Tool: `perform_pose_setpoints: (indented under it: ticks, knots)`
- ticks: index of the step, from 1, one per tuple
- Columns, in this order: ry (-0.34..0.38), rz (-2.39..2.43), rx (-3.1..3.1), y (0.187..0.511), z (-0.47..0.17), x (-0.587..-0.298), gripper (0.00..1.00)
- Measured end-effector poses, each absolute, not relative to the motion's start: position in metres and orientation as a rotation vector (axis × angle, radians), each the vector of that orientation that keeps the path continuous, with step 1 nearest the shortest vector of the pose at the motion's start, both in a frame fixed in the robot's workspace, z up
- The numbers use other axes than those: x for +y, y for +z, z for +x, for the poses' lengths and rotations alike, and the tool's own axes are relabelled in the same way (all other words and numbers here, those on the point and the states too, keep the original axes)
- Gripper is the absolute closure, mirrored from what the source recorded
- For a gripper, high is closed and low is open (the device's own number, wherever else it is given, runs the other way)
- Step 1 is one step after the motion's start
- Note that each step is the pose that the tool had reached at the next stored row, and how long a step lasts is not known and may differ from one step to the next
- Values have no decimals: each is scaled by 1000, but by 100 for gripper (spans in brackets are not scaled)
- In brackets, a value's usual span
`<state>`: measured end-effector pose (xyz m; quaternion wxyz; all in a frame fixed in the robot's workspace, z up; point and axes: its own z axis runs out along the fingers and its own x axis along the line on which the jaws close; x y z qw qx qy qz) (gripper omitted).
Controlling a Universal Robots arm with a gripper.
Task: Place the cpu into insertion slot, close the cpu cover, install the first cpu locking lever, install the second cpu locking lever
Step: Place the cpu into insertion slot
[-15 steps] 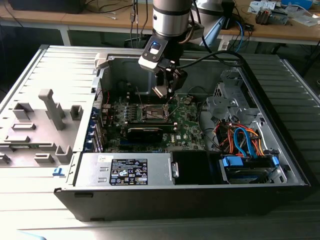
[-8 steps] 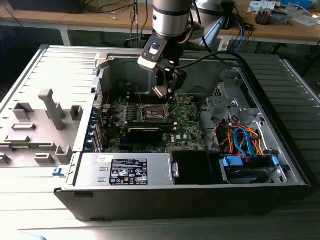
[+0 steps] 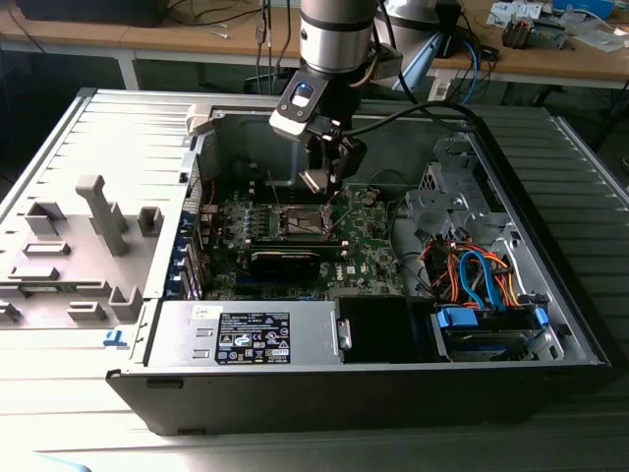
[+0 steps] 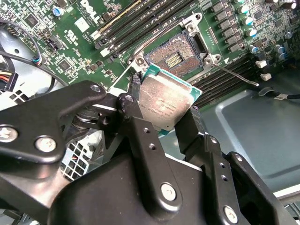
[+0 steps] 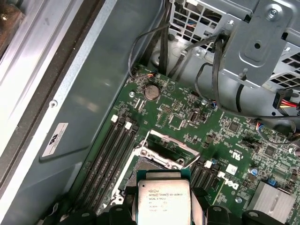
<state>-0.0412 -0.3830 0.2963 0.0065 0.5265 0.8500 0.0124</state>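
Black gripper [image 4: 163, 108] here, jaws closed down to chip width and pinching the cpu [image 4: 161, 96] by two opposite edges, with the silvery top facing both wrist views. We've got it hanging just above the insertion slot [image 4: 174, 57], not seated yet. The cpu cover [image 5: 173, 141] is flipped up on the socket's right side, and a thin locking lever [image 4: 234, 75] sticks out beside it. Around that we see green motherboard [image 5: 211, 126], memory slots [image 5: 112, 154] and a coin battery [image 5: 151, 91], all inside the open PC case [image 3: 550, 295].
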Motion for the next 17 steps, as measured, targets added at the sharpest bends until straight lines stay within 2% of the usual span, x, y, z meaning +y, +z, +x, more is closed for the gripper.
perform_pose_setpoints:
  ticks: [17]
  knots:
    - [38,1706,2622,295,-41,-383,45]
